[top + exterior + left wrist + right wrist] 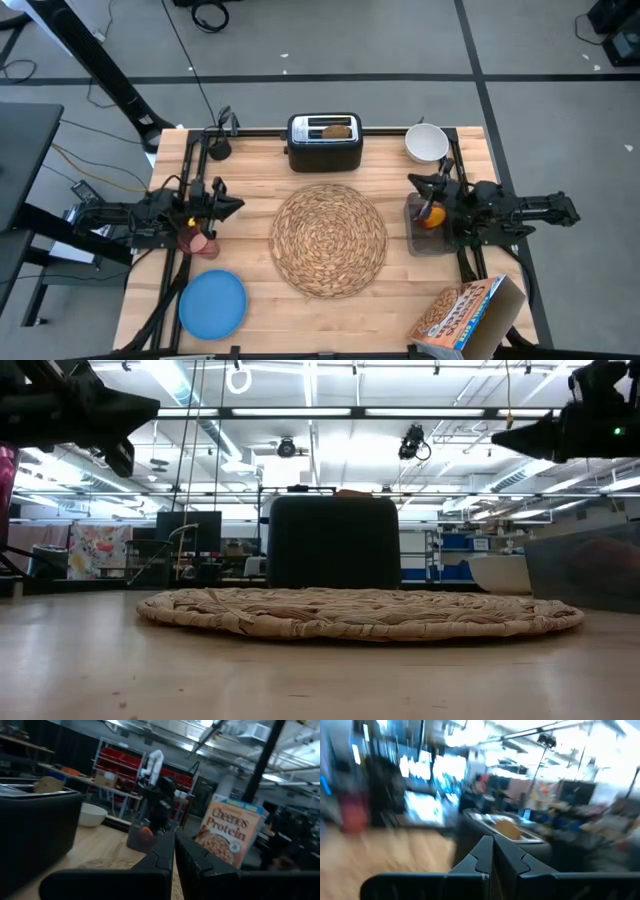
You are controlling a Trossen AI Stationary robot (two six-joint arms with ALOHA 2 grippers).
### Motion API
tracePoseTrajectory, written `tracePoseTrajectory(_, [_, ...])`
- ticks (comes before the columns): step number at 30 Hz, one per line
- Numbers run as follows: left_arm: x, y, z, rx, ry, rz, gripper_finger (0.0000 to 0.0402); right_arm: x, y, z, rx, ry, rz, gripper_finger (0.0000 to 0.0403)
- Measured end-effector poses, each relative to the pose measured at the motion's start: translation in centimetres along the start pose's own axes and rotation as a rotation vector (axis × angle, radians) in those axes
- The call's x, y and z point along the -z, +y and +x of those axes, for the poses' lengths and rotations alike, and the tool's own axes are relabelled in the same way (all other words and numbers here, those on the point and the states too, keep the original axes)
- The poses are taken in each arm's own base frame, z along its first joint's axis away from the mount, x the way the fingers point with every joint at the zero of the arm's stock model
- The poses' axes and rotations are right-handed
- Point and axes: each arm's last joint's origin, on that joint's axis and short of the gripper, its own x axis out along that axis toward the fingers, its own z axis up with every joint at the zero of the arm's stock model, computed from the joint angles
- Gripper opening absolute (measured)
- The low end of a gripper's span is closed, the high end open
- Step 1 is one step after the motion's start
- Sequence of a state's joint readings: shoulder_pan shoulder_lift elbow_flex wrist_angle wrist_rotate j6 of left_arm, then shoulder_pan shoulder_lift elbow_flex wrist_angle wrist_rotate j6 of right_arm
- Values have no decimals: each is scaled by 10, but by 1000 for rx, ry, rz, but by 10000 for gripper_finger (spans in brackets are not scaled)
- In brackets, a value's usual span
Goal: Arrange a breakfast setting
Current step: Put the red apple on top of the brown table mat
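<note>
The round straw placemat [328,240] lies flat at the table's middle and shows in the low view [360,612]. The blue plate [212,305] lies at the near left. The white bowl [426,142] stands at the far right. A toast slice [337,130] sticks up from a slot of the black toaster [325,143]. The pink cup [193,240] sits on the table under my left arm. A small red-orange fruit [432,215] lies in the dark tray [428,238]. My left gripper [237,205] and my right gripper [413,181] are shut, empty and raised above the table. The spoon sticks up from the small black holder at the far left.
A Cheerios cereal box [465,315] stands at the near right corner. A small black object [218,150] stands at the far left. The toaster blocks the far middle behind the placemat. Bare wood lies between the placemat and the near edge.
</note>
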State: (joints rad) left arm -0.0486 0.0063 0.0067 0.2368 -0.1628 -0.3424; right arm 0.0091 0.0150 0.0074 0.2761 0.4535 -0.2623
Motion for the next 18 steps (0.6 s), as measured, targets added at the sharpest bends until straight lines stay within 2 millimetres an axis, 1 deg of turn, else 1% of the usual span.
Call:
tracePoseTrajectory(2, [-1,0,0,-8,-11,-14,23,-10,-3,-1,23,-101,208,24])
tracePoseTrajectory(3, [-1,0,0,-14,-14,-15,23,-15,-6,-1,66,-140,306,24])
tracePoseTrajectory(5, [-3,0,0,-24,-14,-13,23,-23,-11,-1,183,-145,494,18])
tracePoseTrajectory(6, [-7,-2,1,-22,-20,-8,23,-28,-13,0,213,-121,534,13])
tracePoseTrajectory(8, [-17,-6,2,-15,-41,7,23,-43,-13,4,184,-65,524,7])
tracePoseTrajectory(11, [-28,-10,5,-19,-35,58,23,-75,-12,17,141,1,519,7])
tracePoseTrajectory(14, [-43,-16,10,-29,-47,83,22,-113,-10,35,119,87,507,7])
tracePoseTrajectory(18, [-69,-25,19,-68,-75,101,22,-155,-2,61,89,256,513,4])
